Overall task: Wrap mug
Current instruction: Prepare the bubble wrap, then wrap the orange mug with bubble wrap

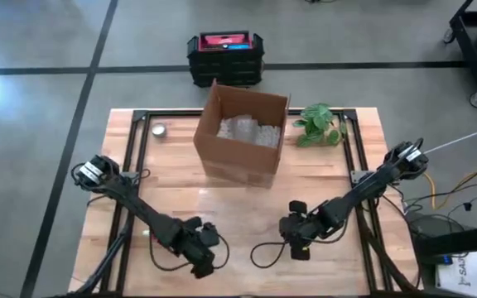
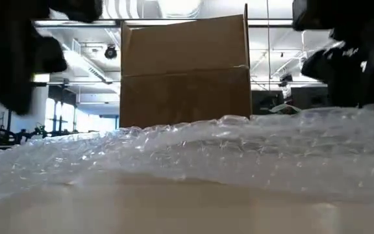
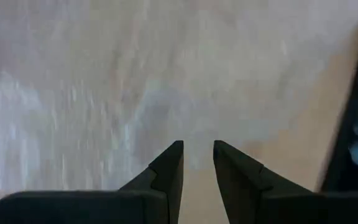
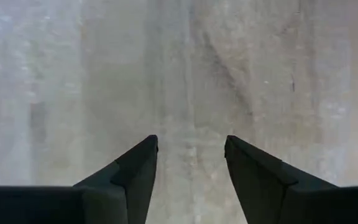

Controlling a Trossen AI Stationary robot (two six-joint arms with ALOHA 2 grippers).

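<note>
High view: 2 arms sit low at the table's (image 1: 363,124) near edge, left gripper (image 1: 208,252) narrowly parted, right gripper (image 1: 299,242) wider, both above clear bubble wrap (image 2: 239,143). Cardboard box (image 1: 243,136) stands far centre. Mug's place cannot be told.

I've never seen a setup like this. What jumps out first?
An open cardboard box with bubble wrap inside stands at the middle of the table's far side, a green plant just to its right. Nearer the front edge, the left gripper and right gripper hang low over a clear bubble wrap sheet, both open.
</note>
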